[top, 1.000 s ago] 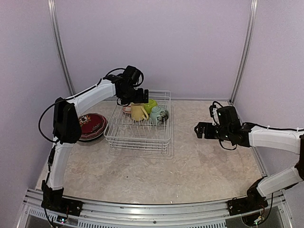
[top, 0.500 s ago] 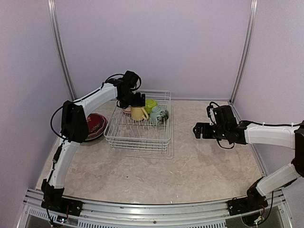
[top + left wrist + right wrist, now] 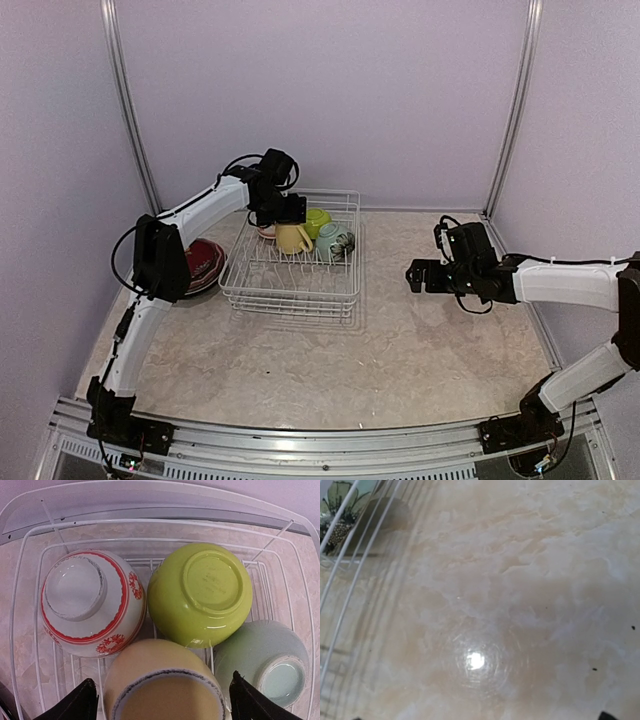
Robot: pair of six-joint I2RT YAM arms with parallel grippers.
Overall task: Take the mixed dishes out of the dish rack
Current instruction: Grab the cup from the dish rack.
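The white wire dish rack stands left of centre. At its back sit a pale yellow mug, a lime green bowl, a pale green bowl and a white bowl with red pattern. My left gripper hovers over them. In the left wrist view it is open, one fingertip on each side of the mug, below the upturned lime bowl, red-patterned bowl and pale green bowl. My right gripper is open and empty above the table, right of the rack.
Dark red plates are stacked on the table left of the rack. The right wrist view shows marbled tabletop, the rack's wire edge and a flowered bowl at upper left. Walls close the back and sides.
My left arm has moved its elbow toward the rack and the gripper has settled lower over the mug. My right gripper has barely moved.
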